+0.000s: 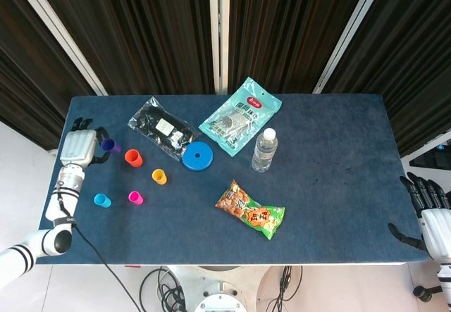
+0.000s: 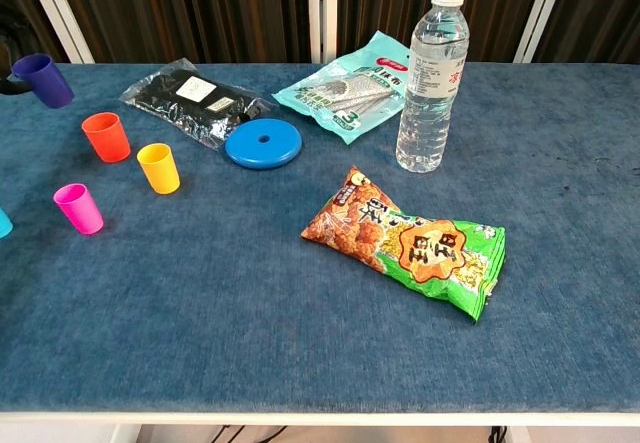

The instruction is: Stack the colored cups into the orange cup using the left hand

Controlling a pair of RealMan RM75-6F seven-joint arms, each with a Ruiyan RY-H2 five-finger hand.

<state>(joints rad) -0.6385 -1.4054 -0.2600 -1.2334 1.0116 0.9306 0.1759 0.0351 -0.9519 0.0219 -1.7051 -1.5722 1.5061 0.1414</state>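
– Table [image 1: 331, 185] covering: blue felt, dark slatted curtains behind. Purple cup [image 2: 42, 79]?
– Upper left, gripped by the left hand [image 1: 79, 146], lifted near the orange cup [image 1: 133, 158]. Right hand [image 1: 427, 203], lower right: fingers spread, empty.

On the blue table [image 2: 300, 343], a clear water bottle [image 2: 429, 78] stands upright right of centre. Just left of it lies a teal packet [image 2: 345, 85], then a black packet [image 2: 190, 100]. A blue disc [image 2: 263, 144] sits nearby; an orange-green snack bag [image 2: 410, 242] lies nearer.

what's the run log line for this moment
left hand: holds purple cup lifted | orange cup: empty, on table | right hand: idle
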